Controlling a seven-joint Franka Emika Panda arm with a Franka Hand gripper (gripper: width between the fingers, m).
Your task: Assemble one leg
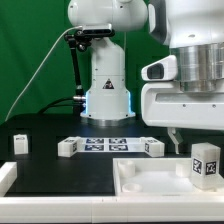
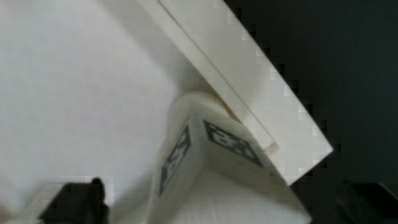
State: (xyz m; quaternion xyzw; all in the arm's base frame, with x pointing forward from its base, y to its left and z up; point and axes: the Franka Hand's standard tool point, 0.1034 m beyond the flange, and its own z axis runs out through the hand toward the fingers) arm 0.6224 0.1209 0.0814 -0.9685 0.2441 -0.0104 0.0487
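Black desk (image 1: 45,125), then big white tray piece (image 1: 140,190) below the gripper (image 2: 217,205), spread wide open, clamping nothing. Leg (image 2: 214,150): looks light, stiff, slick plastic, probably best pinched across its flat sides; sits just ahead, between the fingertips (image 2: 71,203), right by the tray's rim.

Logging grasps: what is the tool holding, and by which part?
Nothing yet: the tool is open, its fingers clear of the leg between them.
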